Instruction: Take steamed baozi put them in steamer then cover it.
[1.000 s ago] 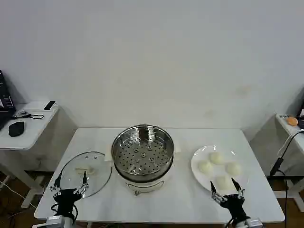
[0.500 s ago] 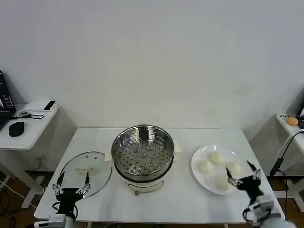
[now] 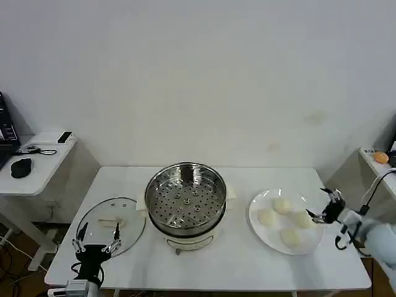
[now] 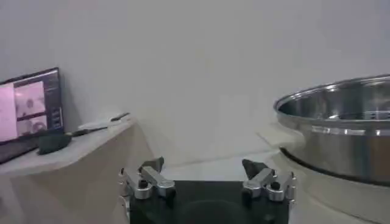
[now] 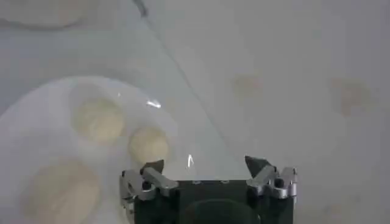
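**On the white table: buns wait on the plate, pot sits open**

On the white table (image 3: 241, 260) I see the steamer (image 3: 185, 201) in the middle, shiny and round, with holes in its floor and no buns inside. Four steamed baozi (image 3: 283, 218) sit on the white plate (image 3: 257, 226) to its right. My right gripper (image 3: 326, 206) hangs at the plate's right edge, just beside the right-most bun, with its fingers spread wide and holding nothing. My left gripper (image 3: 97, 239) waits at the near left, fingers spread too, over the near edge of the glass lid (image 3: 111, 226) lying flat left of the steamer.
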Robot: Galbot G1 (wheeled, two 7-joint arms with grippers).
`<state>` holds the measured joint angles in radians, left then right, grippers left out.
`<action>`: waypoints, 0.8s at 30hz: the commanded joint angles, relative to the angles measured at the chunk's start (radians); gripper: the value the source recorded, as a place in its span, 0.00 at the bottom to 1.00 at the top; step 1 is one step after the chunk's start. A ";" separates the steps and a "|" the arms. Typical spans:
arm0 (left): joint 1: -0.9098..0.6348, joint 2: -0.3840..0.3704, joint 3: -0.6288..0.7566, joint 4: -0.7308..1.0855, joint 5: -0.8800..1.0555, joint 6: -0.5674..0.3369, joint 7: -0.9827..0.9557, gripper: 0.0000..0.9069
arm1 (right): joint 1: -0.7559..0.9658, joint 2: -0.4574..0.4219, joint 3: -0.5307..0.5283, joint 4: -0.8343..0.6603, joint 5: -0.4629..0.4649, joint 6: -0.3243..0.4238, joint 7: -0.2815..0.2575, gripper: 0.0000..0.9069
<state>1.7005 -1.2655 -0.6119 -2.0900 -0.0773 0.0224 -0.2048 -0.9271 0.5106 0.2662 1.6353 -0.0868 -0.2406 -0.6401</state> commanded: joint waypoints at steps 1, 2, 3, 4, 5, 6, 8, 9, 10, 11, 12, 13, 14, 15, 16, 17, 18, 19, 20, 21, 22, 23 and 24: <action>0.000 0.001 -0.001 -0.001 0.007 -0.006 0.004 1.00 | 0.719 -0.131 -0.760 -0.208 0.001 0.039 -0.267 1.00; -0.003 0.000 -0.002 -0.002 0.002 -0.014 -0.002 1.00 | 0.777 -0.123 -0.837 -0.224 0.022 0.040 -0.274 1.00; -0.005 -0.002 -0.003 -0.001 -0.006 -0.034 -0.016 1.00 | 0.817 -0.115 -0.899 -0.239 0.026 0.040 -0.286 1.00; -0.008 -0.006 -0.004 0.000 -0.005 -0.039 -0.020 1.00 | 0.854 -0.107 -0.946 -0.249 0.024 0.044 -0.293 1.00; -0.010 -0.004 -0.005 0.000 -0.007 -0.052 -0.022 1.00 | 0.893 -0.095 -0.994 -0.260 0.020 0.046 -0.297 1.00; -0.010 -0.005 -0.006 -0.003 -0.007 -0.054 -0.025 1.00 | 0.908 -0.086 -1.030 -0.270 0.027 0.045 -0.298 1.00; -0.012 -0.005 -0.008 -0.012 -0.005 -0.053 -0.026 1.00 | 0.918 -0.067 -1.048 -0.290 0.027 0.042 -0.303 1.00; -0.013 -0.005 -0.009 -0.013 -0.007 -0.058 -0.034 1.00 | 0.921 -0.054 -1.054 -0.308 0.017 0.041 -0.304 1.00; -0.016 -0.007 -0.011 -0.013 -0.008 -0.060 -0.041 1.00 | 0.921 -0.049 -1.060 -0.314 0.014 0.041 -0.307 1.00; -0.017 -0.009 -0.014 -0.014 -0.007 -0.061 -0.043 1.00 | 0.922 -0.041 -1.066 -0.323 0.015 0.040 -0.307 1.00; -0.019 -0.008 -0.016 -0.014 -0.010 -0.061 -0.045 1.00 | 0.921 -0.033 -1.075 -0.334 0.015 0.036 -0.303 1.00; -0.020 -0.008 -0.018 -0.013 -0.012 -0.062 -0.046 1.00 | 0.920 -0.027 -1.079 -0.341 0.015 0.038 -0.299 1.00; -0.020 -0.008 -0.021 -0.013 -0.013 -0.062 -0.046 1.00 | 0.919 -0.020 -1.081 -0.349 0.015 0.040 -0.293 1.00; -0.020 -0.007 -0.022 -0.013 -0.013 -0.061 -0.045 1.00 | 0.914 -0.002 -1.082 -0.366 0.023 0.039 -0.278 1.00; -0.019 -0.007 -0.022 -0.013 -0.013 -0.062 -0.044 1.00 | 0.913 0.000 -1.083 -0.368 0.023 0.039 -0.276 1.00; -0.020 -0.007 -0.022 -0.012 -0.013 -0.062 -0.043 1.00 | 0.908 0.024 -1.080 -0.389 0.023 0.041 -0.265 1.00; -0.020 -0.007 -0.023 -0.012 -0.012 -0.063 -0.042 1.00 | 0.905 0.047 -1.075 -0.406 0.022 0.043 -0.252 1.00; -0.020 -0.008 -0.024 -0.011 -0.011 -0.065 -0.040 1.00 | 0.903 0.061 -1.071 -0.416 0.021 0.043 -0.244 1.00; -0.020 -0.008 -0.025 -0.011 -0.011 -0.065 -0.040 1.00 | 0.898 0.089 -1.059 -0.433 0.019 0.043 -0.235 1.00; -0.021 -0.009 -0.026 -0.009 -0.010 -0.066 -0.039 1.00 | 0.898 0.106 -1.051 -0.447 0.018 0.042 -0.232 1.00; -0.022 -0.010 -0.028 -0.007 -0.010 -0.068 -0.038 1.00 | 0.899 0.114 -1.046 -0.453 0.018 0.041 -0.233 1.00; -0.023 -0.010 -0.029 -0.006 -0.010 -0.068 -0.038 1.00 | 0.902 0.134 -1.040 -0.468 0.018 0.041 -0.232 1.00; -0.024 -0.010 -0.031 -0.004 -0.010 -0.069 -0.038 1.00 | 0.906 0.144 -1.037 -0.477 0.018 0.039 -0.233 1.00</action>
<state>1.6761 -1.2743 -0.6448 -2.0914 -0.0855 -0.0409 -0.2360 -0.1180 0.5609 -0.6888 1.2679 -0.0720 -0.2055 -0.8709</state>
